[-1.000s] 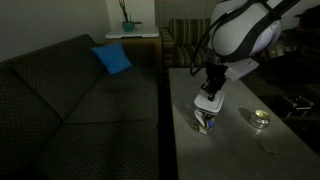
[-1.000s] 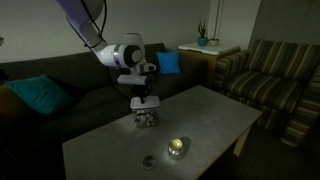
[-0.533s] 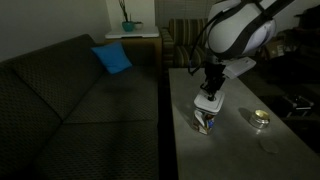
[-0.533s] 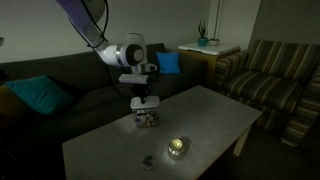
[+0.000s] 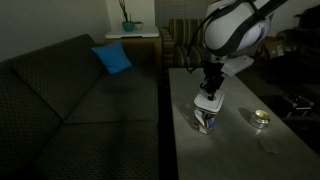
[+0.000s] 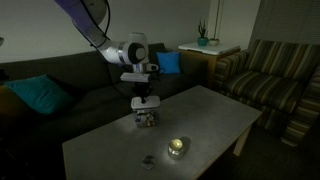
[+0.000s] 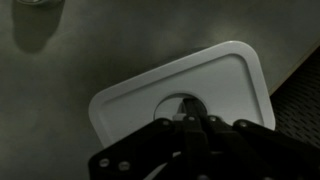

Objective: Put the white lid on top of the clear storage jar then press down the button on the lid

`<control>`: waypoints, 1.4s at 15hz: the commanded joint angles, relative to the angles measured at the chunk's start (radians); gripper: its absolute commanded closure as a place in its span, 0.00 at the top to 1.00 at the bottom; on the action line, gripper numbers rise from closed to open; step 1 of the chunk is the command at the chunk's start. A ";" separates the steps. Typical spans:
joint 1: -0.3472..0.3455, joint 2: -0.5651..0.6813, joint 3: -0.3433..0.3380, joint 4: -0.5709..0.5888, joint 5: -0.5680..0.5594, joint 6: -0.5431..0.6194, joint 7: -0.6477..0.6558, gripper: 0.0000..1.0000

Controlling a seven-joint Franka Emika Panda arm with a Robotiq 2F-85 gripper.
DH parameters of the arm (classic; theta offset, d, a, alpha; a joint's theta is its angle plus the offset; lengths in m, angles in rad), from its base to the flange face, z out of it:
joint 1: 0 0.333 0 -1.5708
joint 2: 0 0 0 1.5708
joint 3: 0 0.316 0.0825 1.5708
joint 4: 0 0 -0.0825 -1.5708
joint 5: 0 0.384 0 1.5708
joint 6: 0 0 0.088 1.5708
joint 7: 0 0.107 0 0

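In an exterior view, the gripper point(image 5: 207, 102) hangs straight down over the clear storage jar point(image 5: 205, 123), which stands on the grey table point(image 5: 235, 150) near the edge that faces the sofa point(image 5: 70, 95). The white lid point(image 5: 205, 112) already sits on the jar's mouth. Over the last second the big white body of the arm has leaned a little away from the small round tin point(image 5: 261, 118), yet the fingers have not left their spot above the lid. I take that as the arm bearing down, not travelling.

From the other exterior view it looks the same. The gripper point(image 6: 141, 100) is planted on top of the jar point(image 6: 146, 119), the tin point(image 6: 177, 147) lies well apart on the table point(image 6: 200, 125), and nothing on the table has shifted. It is dim here, but the lid's edge can still be seen.

The wrist view is the plain one. The lid point(image 7: 225, 80) lies flat and square below, with its round button point(image 7: 172, 103) in the middle. The gripper point(image 7: 190, 122) has its fingers pressed together into a single tip, and it holds nothing. That tip sits on or just above the button's far part, though I cannot see whether it touches.

So I judge the placing finished and the press in hand. I cannot tell whether the button has gone down.
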 commanded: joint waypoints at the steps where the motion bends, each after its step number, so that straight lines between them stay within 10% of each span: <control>1: -0.014 0.034 -0.006 -0.006 -0.008 0.039 -0.018 0.00; 21: 0.068 -0.293 -0.144 -0.490 -0.161 0.388 0.067 0.00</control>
